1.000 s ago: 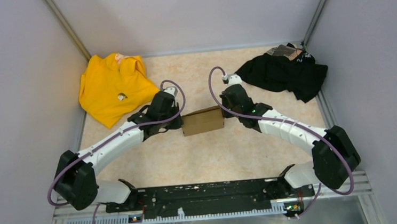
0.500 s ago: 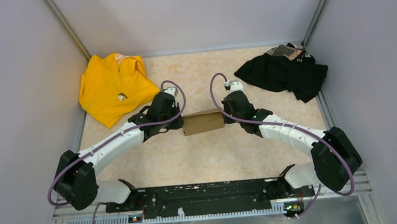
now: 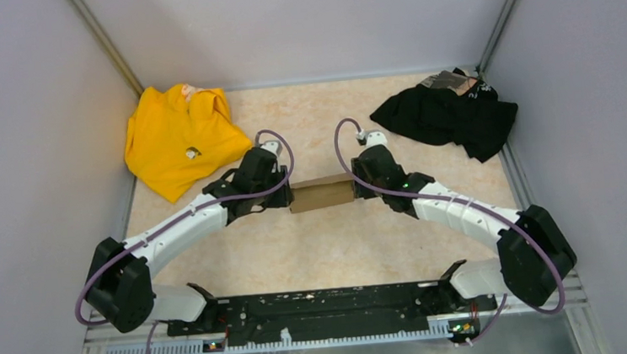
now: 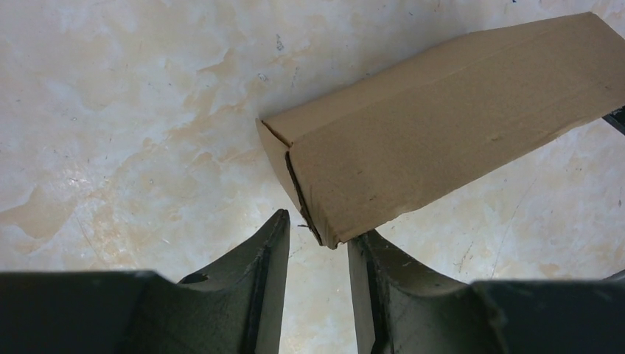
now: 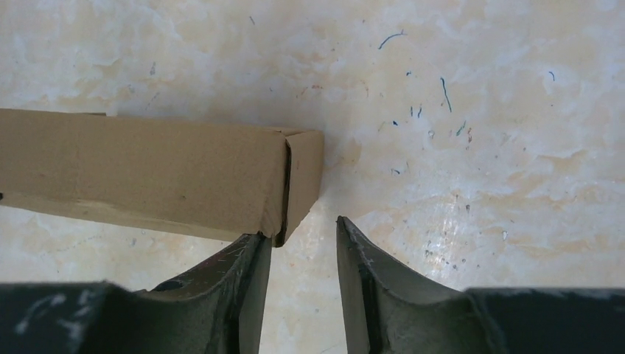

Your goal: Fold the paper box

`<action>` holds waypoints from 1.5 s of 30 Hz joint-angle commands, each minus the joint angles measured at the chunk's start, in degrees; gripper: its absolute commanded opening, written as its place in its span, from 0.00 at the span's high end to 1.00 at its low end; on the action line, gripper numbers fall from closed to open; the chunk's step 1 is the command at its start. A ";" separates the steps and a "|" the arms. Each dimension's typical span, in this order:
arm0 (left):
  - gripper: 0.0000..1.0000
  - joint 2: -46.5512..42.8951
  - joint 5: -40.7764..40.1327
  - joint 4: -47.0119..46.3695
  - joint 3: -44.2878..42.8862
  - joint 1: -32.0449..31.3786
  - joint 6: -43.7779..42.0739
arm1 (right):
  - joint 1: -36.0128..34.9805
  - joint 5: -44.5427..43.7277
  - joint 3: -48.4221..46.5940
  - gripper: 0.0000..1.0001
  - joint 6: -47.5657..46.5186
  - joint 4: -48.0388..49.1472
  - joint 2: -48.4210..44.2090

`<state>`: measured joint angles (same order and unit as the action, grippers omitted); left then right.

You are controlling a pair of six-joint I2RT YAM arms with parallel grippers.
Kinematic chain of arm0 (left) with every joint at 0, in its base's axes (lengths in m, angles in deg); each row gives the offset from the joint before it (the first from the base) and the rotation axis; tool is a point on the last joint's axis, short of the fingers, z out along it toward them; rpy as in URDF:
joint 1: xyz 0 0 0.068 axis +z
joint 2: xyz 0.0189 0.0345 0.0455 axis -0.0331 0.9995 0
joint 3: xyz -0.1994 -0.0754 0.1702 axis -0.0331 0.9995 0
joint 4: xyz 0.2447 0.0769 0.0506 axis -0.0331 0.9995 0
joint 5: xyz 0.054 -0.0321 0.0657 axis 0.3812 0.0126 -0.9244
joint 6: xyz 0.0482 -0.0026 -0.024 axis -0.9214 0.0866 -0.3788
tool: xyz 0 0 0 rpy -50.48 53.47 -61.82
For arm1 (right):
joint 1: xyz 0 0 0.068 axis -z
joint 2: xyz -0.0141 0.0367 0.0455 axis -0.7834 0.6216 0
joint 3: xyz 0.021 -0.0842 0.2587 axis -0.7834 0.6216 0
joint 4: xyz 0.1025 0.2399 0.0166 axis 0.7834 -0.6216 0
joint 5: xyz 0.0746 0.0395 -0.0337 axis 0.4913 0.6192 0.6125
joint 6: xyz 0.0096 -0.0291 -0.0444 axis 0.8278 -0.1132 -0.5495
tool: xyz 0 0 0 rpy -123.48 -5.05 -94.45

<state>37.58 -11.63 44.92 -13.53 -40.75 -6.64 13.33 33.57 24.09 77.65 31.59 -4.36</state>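
- Left gripper (image 4: 317,230) stands with its jaws parted by a narrow gap. Bare counter (image 3: 314,118) shows between the dark fingers (image 4: 258,273), and nothing is clamped.
- The lower corner of the paper box (image 4: 442,125) sits right at that gap, just off the tip of one finger. I cannot tell whether it touches.
- Right gripper (image 5: 301,230) is likewise parted a little and holds nothing. The bottom corner of the box's other end meets the tip of one of its fingers.
- The paper box lies in the middle of the counter with its long axis running left to right, between the two grippers, one at each short end.
- It is plain brown cardboard with no print, folded up into a long, slim rectangular carton.
- Its long faces are flat and smooth, apart from a faint crease line running lengthwise along the top face.
- Both short ends are closed by a flap. A thin dark slit shows along the flap's edge where it meets the side wall, so the ends do not sit perfectly flush.
- A yellow garment (image 3: 176,141) lies at the far left of the counter and a black garment (image 3: 449,115) at the far right, both well apart from the box.
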 commanded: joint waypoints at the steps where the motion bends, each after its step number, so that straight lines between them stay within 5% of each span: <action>1: 0.59 -1.25 0.31 0.95 0.68 -0.17 -0.58 | -0.43 -0.32 -2.69 0.60 -1.63 -6.40 -2.84; 13: 0.58 -1.66 2.15 -0.92 0.14 -0.17 -1.74 | -0.39 5.68 -9.50 0.52 -3.26 -8.14 -4.42; 17: 0.64 -2.51 2.51 -0.72 -0.28 -0.13 -1.82 | -0.42 6.36 -12.02 0.52 -3.39 -8.86 -4.43; 24: 0.81 -5.55 3.15 0.69 -0.44 -0.14 -1.48 | -0.43 8.52 -18.29 0.68 -4.38 -10.14 0.62; 32: 0.80 -8.55 2.27 2.37 -3.80 -0.09 -1.61 | -0.42 11.00 -20.95 0.73 -4.61 -10.93 7.36; 45: 0.78 -4.58 4.16 1.82 -8.75 -0.15 -0.52 | -1.26 10.45 -9.18 0.79 -2.92 -7.48 7.43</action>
<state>31.39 -9.11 47.57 -20.83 -40.75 -7.84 12.98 44.37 11.87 74.28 23.72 3.66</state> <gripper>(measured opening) 0.223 0.216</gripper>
